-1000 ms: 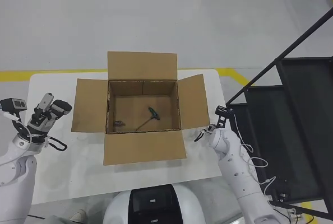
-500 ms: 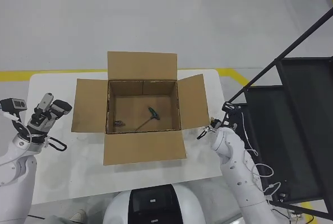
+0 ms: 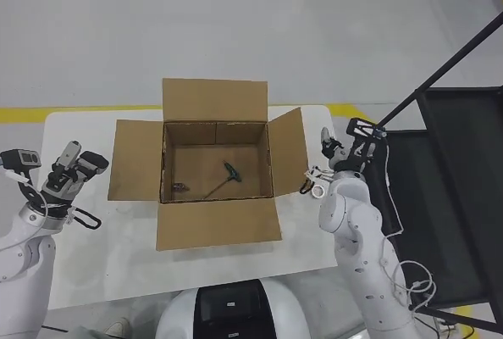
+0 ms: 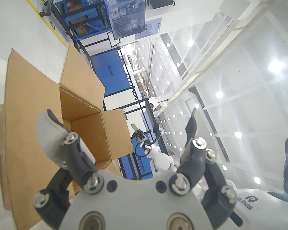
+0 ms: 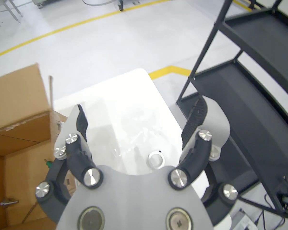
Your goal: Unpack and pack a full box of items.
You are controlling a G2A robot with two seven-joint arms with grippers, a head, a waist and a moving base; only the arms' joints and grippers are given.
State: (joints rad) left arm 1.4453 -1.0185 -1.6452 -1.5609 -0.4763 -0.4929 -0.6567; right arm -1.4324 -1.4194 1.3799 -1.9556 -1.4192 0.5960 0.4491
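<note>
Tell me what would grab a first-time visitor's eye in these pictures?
An open cardboard box sits in the middle of the white table with all four flaps spread. Only a T-handled tool and a small metal piece lie on its floor. The left gripper and the right gripper flank it, both open and empty, and a black shelf rack stands beside the table on the robot's right.

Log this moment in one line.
box open, tool inside | left gripper open, beside box | right gripper open, at table edge
</note>
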